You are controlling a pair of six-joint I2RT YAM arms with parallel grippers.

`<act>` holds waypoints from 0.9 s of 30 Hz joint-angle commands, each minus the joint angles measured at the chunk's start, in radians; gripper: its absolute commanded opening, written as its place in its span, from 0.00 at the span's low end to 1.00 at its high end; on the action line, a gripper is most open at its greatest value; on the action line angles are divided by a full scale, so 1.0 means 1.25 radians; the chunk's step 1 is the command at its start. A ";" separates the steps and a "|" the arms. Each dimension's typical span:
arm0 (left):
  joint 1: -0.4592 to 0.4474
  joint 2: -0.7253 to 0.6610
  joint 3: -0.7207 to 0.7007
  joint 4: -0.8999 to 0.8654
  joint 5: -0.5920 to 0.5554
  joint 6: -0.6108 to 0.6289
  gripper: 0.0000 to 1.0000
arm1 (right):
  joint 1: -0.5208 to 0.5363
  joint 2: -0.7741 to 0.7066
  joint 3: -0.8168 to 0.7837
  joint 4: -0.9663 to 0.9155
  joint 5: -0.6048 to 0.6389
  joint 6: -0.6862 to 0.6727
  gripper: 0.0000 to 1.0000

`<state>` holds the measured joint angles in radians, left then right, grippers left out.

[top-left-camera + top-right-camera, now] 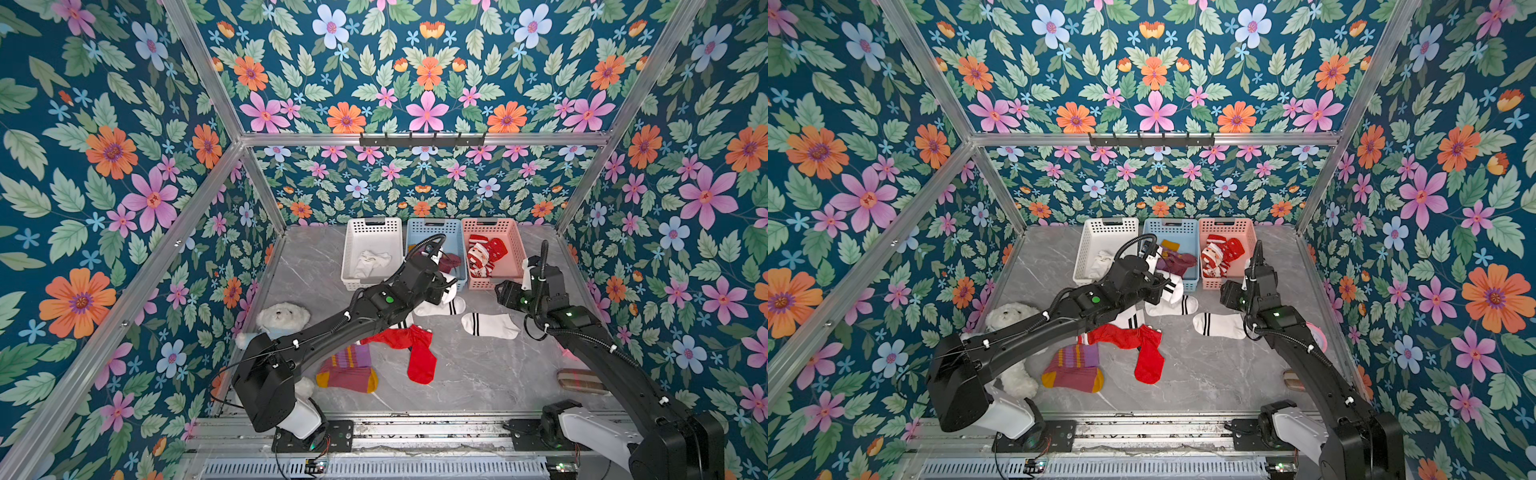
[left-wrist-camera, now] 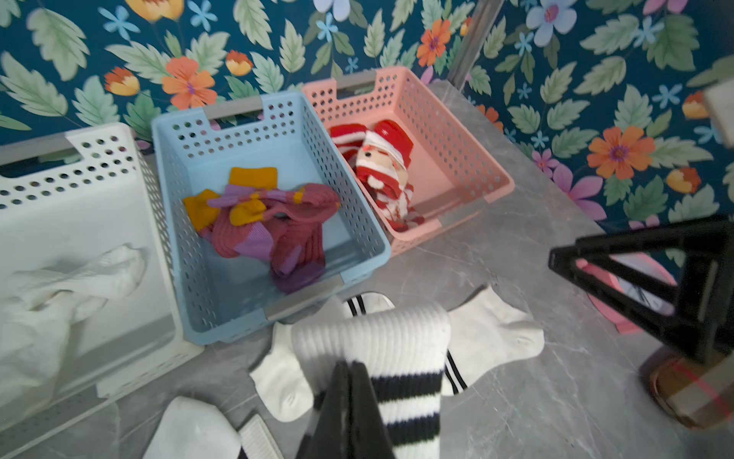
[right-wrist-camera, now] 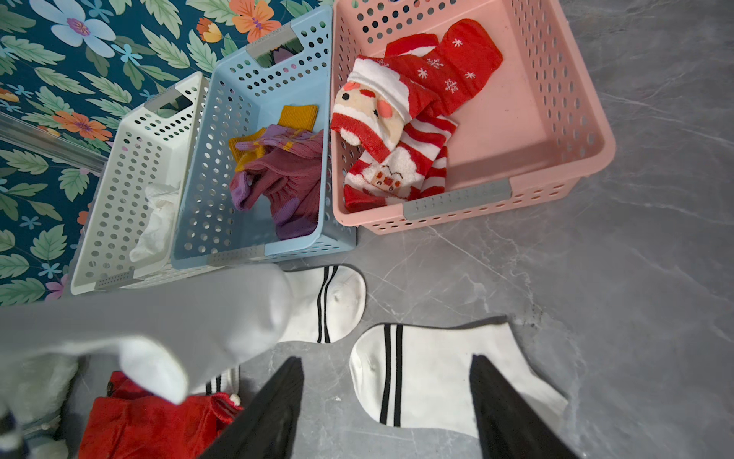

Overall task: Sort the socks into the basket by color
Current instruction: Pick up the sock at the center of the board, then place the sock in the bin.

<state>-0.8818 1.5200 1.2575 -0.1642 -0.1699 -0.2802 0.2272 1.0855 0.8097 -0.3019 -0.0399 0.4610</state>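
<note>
Left tool (image 2: 347, 367) pinching striped sock (image 2: 377, 337), open tabletop (image 3: 615, 298) beside pink basket (image 3: 584, 119)

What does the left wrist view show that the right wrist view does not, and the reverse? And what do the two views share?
Only the left wrist view shows the left gripper shut on a white striped sock, and the plaid item on the table.

Only the right wrist view shows the plain red sock lying on the table.

Both show the white basket, blue basket and pink basket side by side. These hold white socks, maroon socks and Santa socks, in that order.
</note>
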 commanded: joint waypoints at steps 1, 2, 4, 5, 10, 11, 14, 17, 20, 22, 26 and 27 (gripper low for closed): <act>0.033 -0.005 0.026 0.026 -0.016 0.036 0.00 | 0.000 -0.002 -0.004 0.014 -0.003 0.009 0.68; 0.046 -0.004 0.037 0.027 -0.021 0.044 0.00 | 0.001 -0.003 -0.007 0.014 -0.004 0.009 0.68; 0.074 -0.002 0.056 0.031 -0.027 0.060 0.00 | 0.000 -0.004 -0.009 0.015 -0.004 0.010 0.68; 0.091 0.000 0.066 0.034 -0.029 0.067 0.00 | 0.000 -0.002 -0.009 0.015 -0.005 0.009 0.68; 0.166 0.014 0.106 0.063 -0.048 0.097 0.00 | 0.000 -0.003 -0.010 0.011 -0.013 0.010 0.68; 0.180 0.020 0.114 0.069 -0.052 0.105 0.00 | -0.001 -0.004 -0.011 0.010 -0.014 0.011 0.68; 0.217 0.041 0.137 0.089 -0.058 0.123 0.00 | 0.000 -0.009 -0.014 0.005 -0.015 0.011 0.68; 0.250 0.068 0.158 0.105 -0.057 0.132 0.00 | 0.001 -0.014 -0.016 -0.002 -0.016 0.011 0.68; 0.282 0.099 0.177 0.118 -0.046 0.134 0.00 | 0.000 -0.018 -0.021 -0.004 -0.018 0.011 0.68; 0.302 0.118 0.182 0.132 -0.035 0.133 0.00 | 0.001 -0.020 -0.023 -0.004 -0.023 0.010 0.68; 0.343 0.156 0.180 0.152 -0.015 0.121 0.00 | 0.001 -0.025 -0.028 -0.004 -0.029 0.012 0.67; 0.354 0.164 0.177 0.160 -0.008 0.115 0.00 | 0.001 -0.027 -0.030 -0.004 -0.030 0.012 0.67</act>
<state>-0.4633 1.7115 1.4788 -0.0196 -0.2058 -0.1284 0.2272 1.0588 0.7757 -0.2970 -0.0723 0.4667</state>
